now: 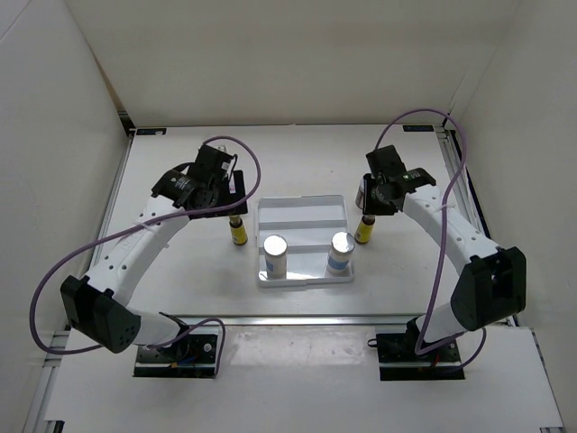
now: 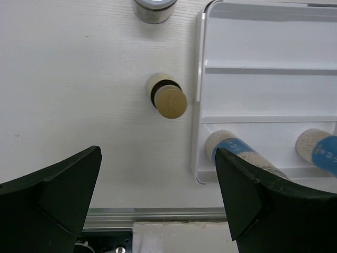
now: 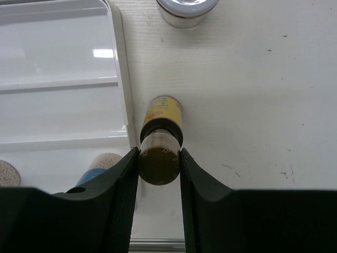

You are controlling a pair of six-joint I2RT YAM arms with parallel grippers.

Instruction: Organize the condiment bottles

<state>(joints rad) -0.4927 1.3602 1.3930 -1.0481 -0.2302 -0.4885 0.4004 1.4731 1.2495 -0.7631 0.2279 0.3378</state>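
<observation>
My right claw (image 3: 159, 158) is pinched shut on the dark cap of a slim yellow bottle (image 3: 162, 117), which stands upright on the counter (image 3: 253, 105) just beside the right wall of the white tray (image 3: 58, 52). I judge the bottle light, rigid and smooth, so likely slippery, and tippy because it is narrow. The hold on the cap looks centred, though a grip lower on the neck might swing less. My left claw (image 2: 158, 154) hangs wide open above the second yellow bottle (image 2: 168, 99), left of the tray. Two silver-topped shakers (image 1: 274, 255) stand in the tray's near compartment.
</observation>
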